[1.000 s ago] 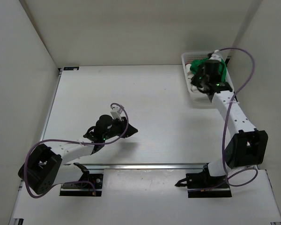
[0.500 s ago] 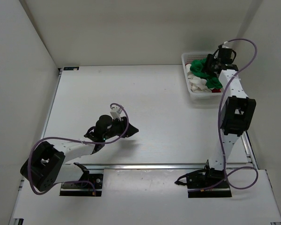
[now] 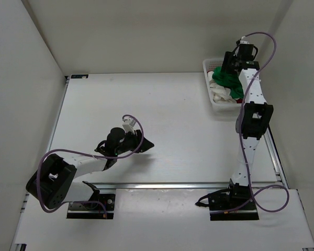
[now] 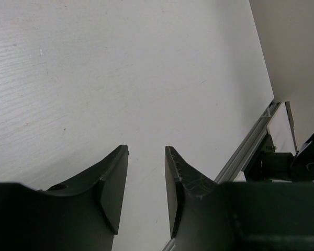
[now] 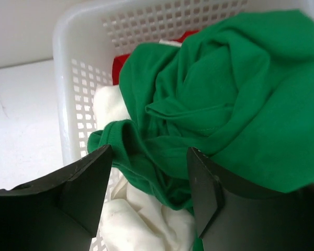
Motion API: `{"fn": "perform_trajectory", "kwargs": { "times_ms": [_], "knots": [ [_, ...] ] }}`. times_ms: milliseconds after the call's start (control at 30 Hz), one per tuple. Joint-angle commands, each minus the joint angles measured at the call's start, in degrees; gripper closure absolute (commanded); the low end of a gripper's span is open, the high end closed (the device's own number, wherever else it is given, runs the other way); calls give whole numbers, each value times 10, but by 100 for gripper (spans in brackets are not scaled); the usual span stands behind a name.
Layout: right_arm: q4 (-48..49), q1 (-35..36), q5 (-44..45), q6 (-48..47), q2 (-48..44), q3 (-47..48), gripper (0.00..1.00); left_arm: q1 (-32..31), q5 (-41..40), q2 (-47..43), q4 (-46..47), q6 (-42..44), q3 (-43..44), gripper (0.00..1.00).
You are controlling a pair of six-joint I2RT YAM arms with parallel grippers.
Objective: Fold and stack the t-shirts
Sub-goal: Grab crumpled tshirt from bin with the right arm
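The left fingers [image 4: 113,183] stand a little apart with nothing between them, low over bare desk [image 4: 120,78] and well away from any cloth. We judge the risk here small: this arm is simply far from where a shirt will need a second hold.

To the right, the right fingers [image 5: 86,185] stand wide apart just over the green shirt [image 5: 235,99], gripping nothing. All three shirts lie crumpled in the basket [image 5: 73,89] at the desk's far right corner. The green is on top, the white shirt [image 5: 141,225] lies under it, and the red shirt [image 5: 120,65] is against the back wall. If we close here, we may pinch white cloth along with the green fold, and both would lift tangled. A finger could also snag the mesh and drag or tip the basket.

The top view shows how far apart the arms work and where the basket sits, but the right fingers are too small there to read. Only the right wrist view shows their gap and the cloth layers. The left wrist view shows no cloth.
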Motion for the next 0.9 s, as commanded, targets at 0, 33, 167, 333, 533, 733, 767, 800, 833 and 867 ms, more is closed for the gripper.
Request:
{"fn": "perform_trajectory", "kwargs": {
  "times_ms": [0, 33, 167, 333, 533, 733, 767, 800, 833, 867],
  "knots": [
    [-12, 8, -9, -13, 15, 28, 43, 8, 15, 2, 21, -1, -3, 55],
    [-13, 8, -17, -9, 19, 29, 45, 7, 15, 3, 21, -2, -3, 55],
    [-14, 15, -28, -8, 15, 37, 54, 13, 14, 2, 21, -2, -4, 55],
    [-12, 17, -40, 12, 3, 63, 99, 12, 10, -2, 17, -3, -7, 55],
    [-21, 12, -89, 47, -75, 101, 100, 14, 7, -17, 4, -6, 0, 55],
    [6, 55, -170, 61, -249, 105, 100, 36, 26, -24, 1, -35, 6, 56],
    [23, 84, -188, 62, -288, 90, 100, 39, 28, -27, 2, -42, 5, 56],
    [32, 97, -190, 62, -327, 80, 100, 46, 30, -33, 2, -48, 2, 56],
    [51, 104, -197, 63, -349, 56, 100, 54, 31, -41, 2, -55, 1, 57],
    [64, 116, -207, 59, -389, 43, 100, 58, 35, -46, -1, -60, -3, 56]
  ]
}}
